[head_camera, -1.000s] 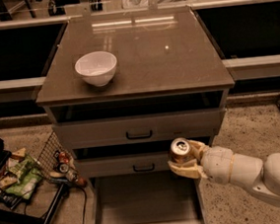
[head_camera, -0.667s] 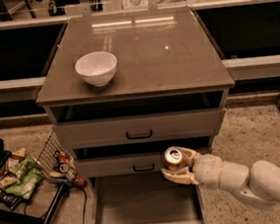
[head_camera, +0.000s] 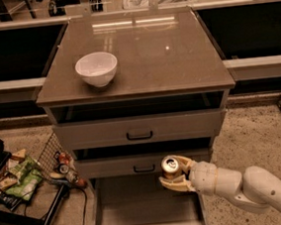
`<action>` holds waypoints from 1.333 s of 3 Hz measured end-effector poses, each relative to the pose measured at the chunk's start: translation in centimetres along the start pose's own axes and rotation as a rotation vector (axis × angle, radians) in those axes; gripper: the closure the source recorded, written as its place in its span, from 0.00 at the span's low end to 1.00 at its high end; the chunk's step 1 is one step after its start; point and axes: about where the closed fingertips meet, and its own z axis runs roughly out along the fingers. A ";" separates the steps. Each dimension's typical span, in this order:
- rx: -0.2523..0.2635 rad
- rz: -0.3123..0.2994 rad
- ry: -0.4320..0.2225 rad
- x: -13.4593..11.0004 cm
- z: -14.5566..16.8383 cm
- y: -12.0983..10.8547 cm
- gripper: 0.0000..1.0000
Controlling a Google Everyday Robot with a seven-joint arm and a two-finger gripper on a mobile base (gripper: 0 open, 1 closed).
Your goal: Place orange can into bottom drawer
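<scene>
My gripper (head_camera: 175,175) reaches in from the lower right on a white arm and is shut on the orange can (head_camera: 169,168), whose silver top faces up. It holds the can upright over the right rear part of the bottom drawer (head_camera: 145,211), which is pulled out with a bare flat floor. The can hangs just in front of the middle drawer's face, to the right of its black handle (head_camera: 144,168).
A white bowl (head_camera: 96,68) stands on the cabinet top (head_camera: 175,56). The top drawer (head_camera: 139,129) and middle drawer are pushed in. A wire rack (head_camera: 23,180) with snack packets and small cans stands at the left on the floor.
My gripper has carried the can down and slightly leftward, over the right side of the open bottom drawer.
</scene>
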 end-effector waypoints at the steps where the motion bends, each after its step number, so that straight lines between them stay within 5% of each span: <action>1: -0.032 0.066 -0.003 4.2 2.7 1.1 1.00; 2: -0.106 0.137 0.018 13.0 8.2 3.3 1.00; 4: -0.220 0.185 0.024 25.1 15.8 6.6 1.00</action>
